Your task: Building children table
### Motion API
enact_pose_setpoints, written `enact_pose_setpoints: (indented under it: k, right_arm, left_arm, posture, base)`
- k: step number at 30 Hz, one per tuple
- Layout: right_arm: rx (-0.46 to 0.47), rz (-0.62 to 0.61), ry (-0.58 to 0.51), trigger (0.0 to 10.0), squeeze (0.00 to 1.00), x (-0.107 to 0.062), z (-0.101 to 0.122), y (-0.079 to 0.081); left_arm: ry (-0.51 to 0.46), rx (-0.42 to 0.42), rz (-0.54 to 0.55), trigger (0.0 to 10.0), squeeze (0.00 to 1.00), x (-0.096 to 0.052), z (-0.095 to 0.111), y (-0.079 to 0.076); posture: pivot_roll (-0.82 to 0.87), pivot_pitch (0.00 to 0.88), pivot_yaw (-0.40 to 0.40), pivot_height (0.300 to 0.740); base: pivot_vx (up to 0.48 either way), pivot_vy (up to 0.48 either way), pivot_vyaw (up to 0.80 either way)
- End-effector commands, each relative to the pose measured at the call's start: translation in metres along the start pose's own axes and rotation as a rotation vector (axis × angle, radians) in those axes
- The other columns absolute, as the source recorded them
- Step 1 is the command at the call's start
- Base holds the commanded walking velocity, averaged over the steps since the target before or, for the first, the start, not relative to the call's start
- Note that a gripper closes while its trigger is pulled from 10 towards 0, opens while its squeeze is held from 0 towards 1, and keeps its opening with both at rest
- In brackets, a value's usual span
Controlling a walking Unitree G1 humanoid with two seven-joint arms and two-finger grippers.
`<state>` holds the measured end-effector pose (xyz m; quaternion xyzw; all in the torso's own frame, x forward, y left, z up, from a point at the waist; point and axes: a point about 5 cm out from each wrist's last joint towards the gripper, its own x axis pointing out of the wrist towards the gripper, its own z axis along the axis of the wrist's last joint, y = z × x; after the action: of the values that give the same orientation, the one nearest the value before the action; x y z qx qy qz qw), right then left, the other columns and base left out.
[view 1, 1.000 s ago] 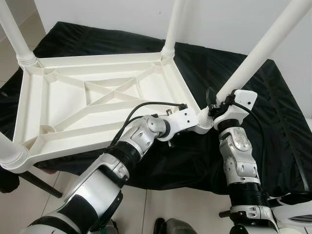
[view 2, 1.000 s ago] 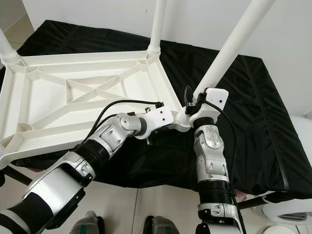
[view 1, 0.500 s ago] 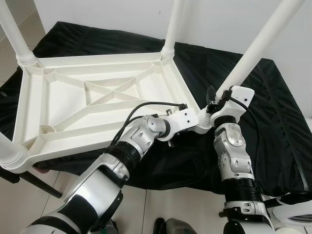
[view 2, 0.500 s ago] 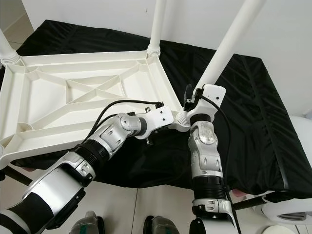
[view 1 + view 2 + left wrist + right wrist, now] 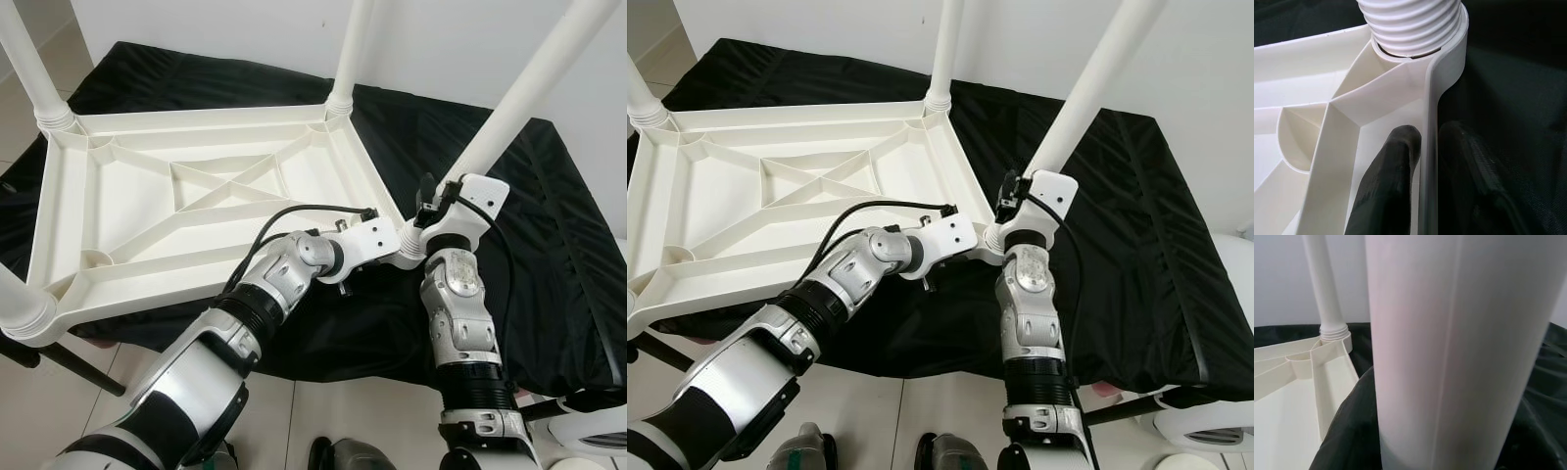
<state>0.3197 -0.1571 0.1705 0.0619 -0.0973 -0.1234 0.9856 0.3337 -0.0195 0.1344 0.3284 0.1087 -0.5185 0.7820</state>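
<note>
Pinching the rim of the upside-down white table top [image 5: 196, 196] at centre frame with the left gripper [image 5: 1422, 161], right gripper [image 5: 436, 211] hugging the slanted leg [image 5: 519, 98] (fingers unclear), risking a crooked, jammed thread or a slip.

black cloth [image 5: 549, 245]: covers the bench, wrinkled, hanging over the near edge | wall [image 5: 441, 39]: white, plain, behind the bench | floor [image 5: 323, 411]: pale tiles, visible below the cloth edge | white rounded object [image 5: 1205, 431]: on the floor at the right, partly cut off, kind unclear
</note>
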Motion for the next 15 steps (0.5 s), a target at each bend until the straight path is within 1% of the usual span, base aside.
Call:
enact_pose_setpoints:
  k: [1,2,4,7,11,13,15]
  right_arm:
    - [-0.061,-0.12,0.163,10.0,0.0,-0.009,-0.032,-0.018]
    - [-0.061,-0.12,0.163,10.0,0.0,-0.009,-0.032,-0.018]
    - [-0.082,-0.184,0.17,10.0,0.0,-0.007,-0.032,-0.022]
    - [-0.086,-0.21,0.17,10.0,0.0,-0.006,-0.031,-0.024]
    - [-0.09,-0.281,0.176,10.0,0.0,-0.005,-0.031,-0.027]
    - [-0.09,-0.281,0.176,10.0,0.0,-0.005,-0.031,-0.027]
    - [-0.095,-0.333,0.183,10.0,0.0,-0.005,-0.032,-0.029]
  left_arm:
    - [0.059,-0.034,-0.017,10.0,0.0,0.001,-0.016,-0.005]
    - [0.059,-0.034,-0.017,10.0,0.0,0.001,-0.016,-0.005]
    - [0.059,-0.034,-0.018,10.0,0.0,0.001,-0.016,-0.005]
    - [0.06,-0.034,-0.018,10.0,0.0,0.001,-0.016,-0.005]
    - [0.06,-0.034,-0.017,10.0,0.0,0.0,-0.016,-0.005]
    - [0.06,-0.034,-0.017,10.0,0.0,0.0,-0.016,-0.005]
    - [0.061,-0.033,-0.016,10.0,0.0,0.0,-0.016,-0.004]
  posture:
    - [0.03,0.067,-0.078,0.74]
    - [0.03,0.067,-0.078,0.74]
    - [0.03,0.068,-0.077,0.74]
    - [0.03,0.068,-0.078,0.74]
    - [0.03,0.068,-0.077,0.74]
    - [0.03,0.068,-0.077,0.74]
    - [0.04,0.068,-0.077,0.74]
  base:
    - [0.0,0.0,0.0]
    - [0.0,0.0,0.0]
    - [0.0,0.0,0.0]
    - [0.0,0.0,0.0]
    - [0.0,0.0,0.0]
    - [0.0,0.0,0.0]
    - [0.0,0.0,0.0]
